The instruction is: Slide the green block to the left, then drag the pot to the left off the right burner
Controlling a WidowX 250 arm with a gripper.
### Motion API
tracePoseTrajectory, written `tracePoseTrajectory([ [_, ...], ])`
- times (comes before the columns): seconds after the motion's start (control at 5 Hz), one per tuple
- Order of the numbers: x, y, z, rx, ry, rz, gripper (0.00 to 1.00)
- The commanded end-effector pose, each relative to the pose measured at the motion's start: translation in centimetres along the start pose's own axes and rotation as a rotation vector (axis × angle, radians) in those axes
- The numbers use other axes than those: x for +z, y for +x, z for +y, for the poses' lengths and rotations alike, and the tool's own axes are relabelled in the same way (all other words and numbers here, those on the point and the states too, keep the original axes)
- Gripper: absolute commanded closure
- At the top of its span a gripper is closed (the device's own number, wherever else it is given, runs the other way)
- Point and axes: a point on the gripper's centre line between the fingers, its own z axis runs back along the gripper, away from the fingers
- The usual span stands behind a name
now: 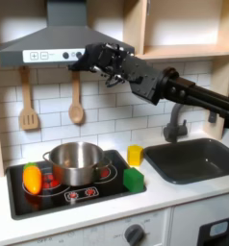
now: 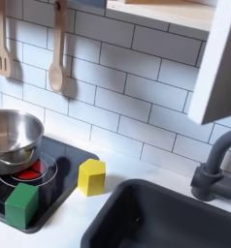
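**Arm high above the cooktop, block and pot on the stove**

My gripper (image 1: pixel 90 60) hangs up near the range hood (image 1: pixel 59 38) in the first exterior view, well above the stove (image 1: pixel 20 204) and touching nothing. Fingers too dark and blurred against the hood; I cannot tell whether they stand apart or together.

Landmark: the stove. The pot (image 1: pixel 76 161) sits on it, toward the back, over a burner with red rings. The green block (image 1: pixel 134 179) rests on the stove's front corner nearest the sink (image 1: pixel 193 159), apart from the pot. An orange-yellow piece (image 1: pixel 32 179) lies on the stove on the pot's other side, close to the pot. The yellow block (image 1: pixel 135 154) stands just off the stove, on the counter between stove and sink.

Second exterior view: pot (image 2: pixel 13 138), green block (image 2: pixel 21 205), yellow piece (image 2: pixel 91 177) in the same layout.
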Motion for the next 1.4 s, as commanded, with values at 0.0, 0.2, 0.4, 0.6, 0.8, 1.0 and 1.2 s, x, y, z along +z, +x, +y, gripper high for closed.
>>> tracePoseTrajectory([
  [0.0,0.3,0.0,-0.1,0.007,-0.013,0.009,1.00],
  [0.2,0.4,0.0,0.0,0.012,-0.017,0.009,1.00],
  [0.4,0.7,-0.4,-0.2,0.005,-0.022,0.038,1.00],
  [0.6,1.2,-1.4,-0.6,0.018,-0.045,0.157,1.00],
  [0.8,1.7,-2.4,-1.3,0.032,-0.066,0.246,1.00],
  [1.0,2.4,-5.0,-1.9,0.054,-0.086,0.452,1.00],
  [1.2,3.3,-6.2,-2.4,0.048,-0.099,0.558,1.00],
])
